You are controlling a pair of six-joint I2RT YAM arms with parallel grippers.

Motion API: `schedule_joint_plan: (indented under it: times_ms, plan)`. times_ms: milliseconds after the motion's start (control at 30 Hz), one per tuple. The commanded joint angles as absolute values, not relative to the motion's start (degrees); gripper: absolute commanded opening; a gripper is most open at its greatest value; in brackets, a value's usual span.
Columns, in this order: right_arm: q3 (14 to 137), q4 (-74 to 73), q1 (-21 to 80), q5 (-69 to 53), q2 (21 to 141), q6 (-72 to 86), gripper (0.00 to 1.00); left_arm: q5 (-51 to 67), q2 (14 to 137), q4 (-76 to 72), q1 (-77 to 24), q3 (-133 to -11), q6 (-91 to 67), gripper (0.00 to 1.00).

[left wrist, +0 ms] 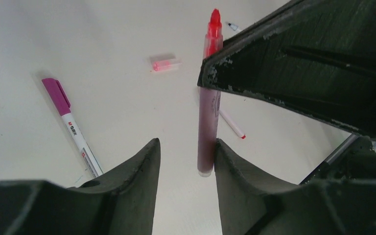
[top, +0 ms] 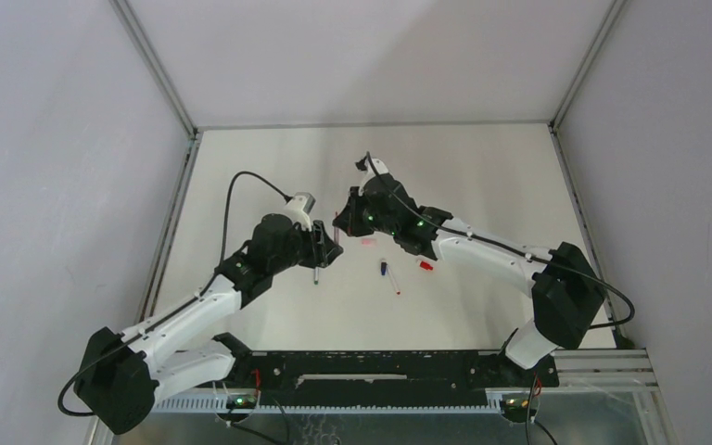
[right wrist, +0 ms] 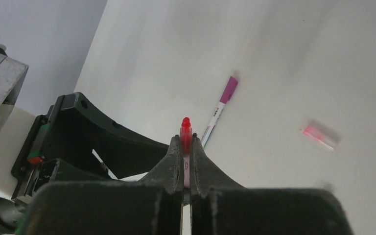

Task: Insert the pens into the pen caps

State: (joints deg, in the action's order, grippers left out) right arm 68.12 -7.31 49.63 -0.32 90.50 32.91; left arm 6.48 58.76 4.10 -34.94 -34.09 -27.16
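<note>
Grey walls box in a white surface [top: 482,176] where the two arms meet near the middle.

Three pens can be counted for sure. A pinkish-red pen [left wrist: 208,122] is held off the surface. A white pen with a magenta cap [left wrist: 71,125] lies flat by the left end effector. A thin pen [top: 394,281] with a red tip lies to the right of centre. Just beside the thin pen is a small blue-ended piece [top: 383,267], too small to tell whether it is pen or cap. Two loose caps show: a pink cap [top: 368,241] and a red cap [top: 425,265], well apart from each other.

The right end effector [right wrist: 186,142] is clamped tight on the pinkish-red pen, whose red nib sticks out just past the fingertips. In the left wrist view that pen's long axis runs straight up the frame, nib away from the camera, blunt end down between the left fingers.

The left end effector [left wrist: 186,143] is open. The pen's blunt end touches the inner face of the finger on the right of that view, with a clear gap to the other finger, so it grips nothing.

The magenta-capped pen lies slantwise, cap end farther from the left wrist camera. The thin pen also lies slantwise, red tip toward the arm bases.
</note>
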Motion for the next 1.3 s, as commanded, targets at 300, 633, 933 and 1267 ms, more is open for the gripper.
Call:
schedule_joint_plan:
  times_ms: [300,633,933,1267]
  plan:
    - [67.6,-5.2,51.9,0.0,89.0,34.6,0.0,5.8,57.4,0.3,-35.0,-36.7,-27.0,0.46]
    - [67.6,-5.5,51.8,0.0,89.2,34.9,0.0,8.4,57.2,-1.8,-35.0,-34.4,-25.8,0.0]
    - [67.1,-4.9,46.8,-3.0,84.4,31.0,0.41,7.2,53.3,6.9,-35.1,-34.3,-22.4,0.0]
    - [68.1,-17.4,37.0,-2.9,78.3,29.5,0.68,5.3,44.9,14.8,-38.1,-30.7,-24.6,0.0]
